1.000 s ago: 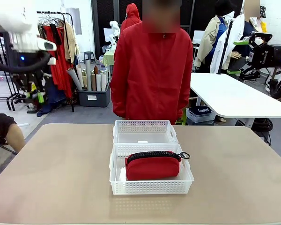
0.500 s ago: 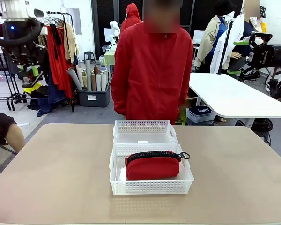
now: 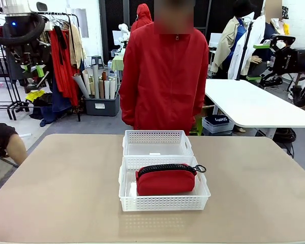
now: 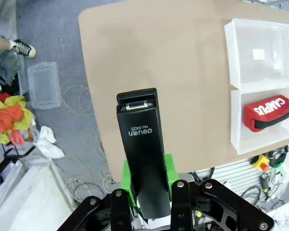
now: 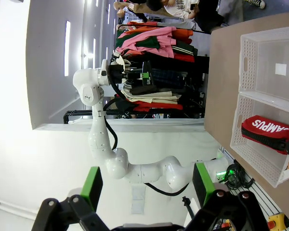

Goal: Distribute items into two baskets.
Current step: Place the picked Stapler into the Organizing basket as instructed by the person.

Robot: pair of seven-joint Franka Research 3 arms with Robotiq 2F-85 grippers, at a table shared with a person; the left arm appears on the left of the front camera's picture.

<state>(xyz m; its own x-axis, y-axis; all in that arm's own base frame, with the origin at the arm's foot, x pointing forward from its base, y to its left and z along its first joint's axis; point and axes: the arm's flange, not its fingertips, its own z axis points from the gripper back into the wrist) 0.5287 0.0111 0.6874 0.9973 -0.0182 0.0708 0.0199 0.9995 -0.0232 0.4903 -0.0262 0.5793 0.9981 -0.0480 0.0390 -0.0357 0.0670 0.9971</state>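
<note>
Left gripper (image 4: 148, 169) is clamped shut on the black stapler (image 4: 142, 144), green pads on both its sides. Stapler sticks out well past the fingertips and white print shows on its top face. Gripper hangs high at the robot's left, well apart from both baskets. Left wrist view looks down past the stapler at the floor and the table's (image 3: 66, 178) edge.

Right gripper (image 5: 147, 185) has its jaws spread wide with nothing between the green pads. It is also well away from the baskets.

Two white lattice baskets sit mid-table, touching, one behind the other. Near basket (image 3: 162, 202) is on the robot's side and looks a bit bigger. It holds the red pouch (image 3: 165, 182), which lies lengthwise across it with the black zipper on top and the pull loop at the robot's right end. White "CAMPUS" lettering on the pouch reads in the wrist views. Far basket (image 3: 155, 137) has just a small white label on its clear bottom.

Person in a red jacket (image 3: 165, 76) stands at the far side of the table, right behind the far basket. Hands can't be made out.
</note>
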